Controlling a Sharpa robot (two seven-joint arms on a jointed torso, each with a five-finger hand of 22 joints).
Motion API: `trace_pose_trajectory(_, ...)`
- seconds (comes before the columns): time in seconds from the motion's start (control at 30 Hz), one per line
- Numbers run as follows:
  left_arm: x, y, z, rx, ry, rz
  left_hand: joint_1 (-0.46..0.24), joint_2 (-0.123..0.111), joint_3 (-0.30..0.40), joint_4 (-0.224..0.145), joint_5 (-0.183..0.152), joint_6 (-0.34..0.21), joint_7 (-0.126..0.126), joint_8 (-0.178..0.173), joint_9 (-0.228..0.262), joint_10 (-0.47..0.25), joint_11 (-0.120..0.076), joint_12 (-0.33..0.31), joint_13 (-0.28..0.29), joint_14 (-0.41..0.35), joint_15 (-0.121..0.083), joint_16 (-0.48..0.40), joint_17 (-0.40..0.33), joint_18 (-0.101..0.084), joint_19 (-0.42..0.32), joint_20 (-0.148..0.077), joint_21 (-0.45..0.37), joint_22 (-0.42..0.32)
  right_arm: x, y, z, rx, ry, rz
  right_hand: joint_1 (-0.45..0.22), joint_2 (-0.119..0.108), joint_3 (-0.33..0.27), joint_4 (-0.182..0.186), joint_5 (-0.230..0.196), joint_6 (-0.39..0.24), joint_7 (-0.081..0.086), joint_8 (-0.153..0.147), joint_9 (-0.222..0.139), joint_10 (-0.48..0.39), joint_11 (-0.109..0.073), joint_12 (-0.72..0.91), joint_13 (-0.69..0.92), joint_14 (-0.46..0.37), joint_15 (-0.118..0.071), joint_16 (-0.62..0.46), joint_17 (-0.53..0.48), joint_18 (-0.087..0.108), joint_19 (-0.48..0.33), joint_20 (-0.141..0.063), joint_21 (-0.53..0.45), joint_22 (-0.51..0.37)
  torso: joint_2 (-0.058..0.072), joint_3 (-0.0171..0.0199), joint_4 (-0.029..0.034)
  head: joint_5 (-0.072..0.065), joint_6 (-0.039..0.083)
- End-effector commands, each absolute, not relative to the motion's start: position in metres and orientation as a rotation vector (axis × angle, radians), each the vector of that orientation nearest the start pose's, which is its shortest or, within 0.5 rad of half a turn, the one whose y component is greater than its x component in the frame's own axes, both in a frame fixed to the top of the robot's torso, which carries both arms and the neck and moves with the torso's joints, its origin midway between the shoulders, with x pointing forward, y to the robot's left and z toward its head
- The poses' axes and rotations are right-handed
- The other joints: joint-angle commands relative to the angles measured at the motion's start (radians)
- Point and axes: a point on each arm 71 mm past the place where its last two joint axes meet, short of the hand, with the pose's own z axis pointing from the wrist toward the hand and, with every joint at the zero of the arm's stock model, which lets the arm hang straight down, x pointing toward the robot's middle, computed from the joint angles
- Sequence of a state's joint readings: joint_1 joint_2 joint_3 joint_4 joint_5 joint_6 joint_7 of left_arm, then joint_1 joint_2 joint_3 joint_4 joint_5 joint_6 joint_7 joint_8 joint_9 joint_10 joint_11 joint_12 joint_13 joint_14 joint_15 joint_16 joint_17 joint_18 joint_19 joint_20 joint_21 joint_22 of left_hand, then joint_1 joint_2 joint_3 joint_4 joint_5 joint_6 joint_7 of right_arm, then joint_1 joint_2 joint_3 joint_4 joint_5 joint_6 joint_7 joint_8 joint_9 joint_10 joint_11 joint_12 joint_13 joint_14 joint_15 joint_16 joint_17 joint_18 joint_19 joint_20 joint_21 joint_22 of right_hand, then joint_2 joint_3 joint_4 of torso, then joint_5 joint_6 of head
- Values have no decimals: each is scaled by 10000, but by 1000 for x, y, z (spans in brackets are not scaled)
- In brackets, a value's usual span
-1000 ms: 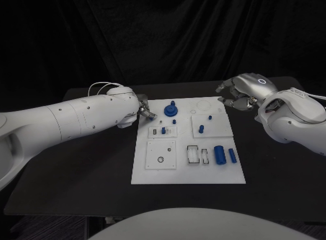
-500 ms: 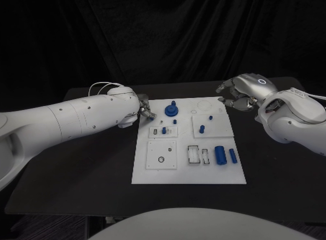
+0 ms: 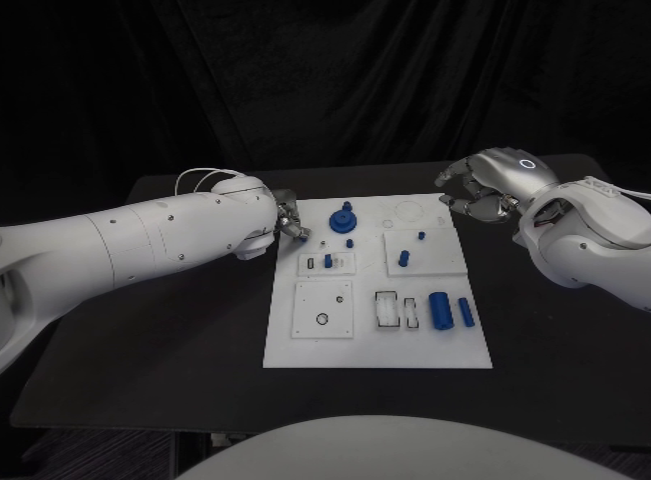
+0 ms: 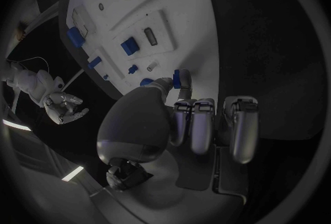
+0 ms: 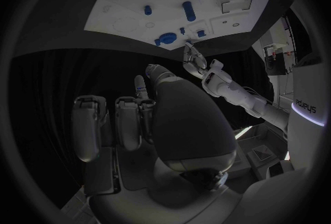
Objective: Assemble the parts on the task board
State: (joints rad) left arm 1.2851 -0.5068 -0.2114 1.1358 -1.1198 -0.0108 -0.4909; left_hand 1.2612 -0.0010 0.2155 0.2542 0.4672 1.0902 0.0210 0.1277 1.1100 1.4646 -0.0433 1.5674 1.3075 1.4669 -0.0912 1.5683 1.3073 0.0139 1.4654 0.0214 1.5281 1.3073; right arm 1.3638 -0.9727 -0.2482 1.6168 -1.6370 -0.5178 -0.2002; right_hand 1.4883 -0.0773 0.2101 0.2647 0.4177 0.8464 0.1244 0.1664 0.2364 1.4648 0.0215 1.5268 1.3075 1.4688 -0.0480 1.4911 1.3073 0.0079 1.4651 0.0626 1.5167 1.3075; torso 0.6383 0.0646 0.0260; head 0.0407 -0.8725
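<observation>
Parts [image 3: 439, 310] look small, rigid, light; pinch across their sides. Left hand [image 3: 289, 222] grips a small blue part; right hand [image 3: 479, 190] curls closed, gripping nothing.

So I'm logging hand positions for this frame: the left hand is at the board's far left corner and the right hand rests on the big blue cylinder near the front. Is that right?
Not quite. The left hand is at the far left corner of the task board, but the right hand is off the board's far right corner, holding nothing. The big blue cylinder lies untouched near the front, as the head view shows.
</observation>
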Motion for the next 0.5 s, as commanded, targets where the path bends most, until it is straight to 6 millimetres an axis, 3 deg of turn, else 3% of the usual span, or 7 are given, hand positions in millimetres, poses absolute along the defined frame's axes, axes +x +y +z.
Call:
trace_pose_trajectory(0.03, 533, 163, -247, -2419, 21836, -2952, 13, -116, 112, -33, 9, -11, -33, 57, 14, 1062, -82, 34, 2633, 1039, -93, 25, 2635, 68, 545, -76, -37, 2020, 468, -245, -163, -2519, 14845, 4203, 1, 60, 67, -4, 25, 44, -1, -26, -9, 529, 51, -66, 2080, 807, 72, -15, 1970, 87, 730, 66, -60, 2414, -9, -2, 5, 28, -1)
trace_pose_trajectory(0.33, 516, 169, -244, -2741, 21869, -3255, -8, -168, 222, -48, -16, -2, -33, 67, 22, 1062, -82, 34, 2633, 1039, -93, 25, 2635, 68, 546, -77, -39, 2022, 468, -246, -164, -2489, 14855, 4164, 1, 60, 67, -4, 25, 44, -1, -26, -9, 529, 51, -66, 2080, 807, 72, -15, 1970, 87, 730, 66, -60, 2414, -22, -4, -3, 114, -1)
trace_pose_trajectory(0.5, 505, 175, -241, -2887, 21766, -3484, -19, -210, 290, -65, -8, -6, -33, 67, 26, 1062, -82, 34, 2633, 1039, -94, 25, 2635, 69, 544, -78, -42, 2019, 468, -247, -164, -2475, 14864, 4142, -7, 53, 74, -2, 47, 48, 2, -27, -14, 524, 52, -71, 2075, 805, 73, -23, 1964, 90, 723, 66, -72, 2410, -28, 3, 19, 90, -1)
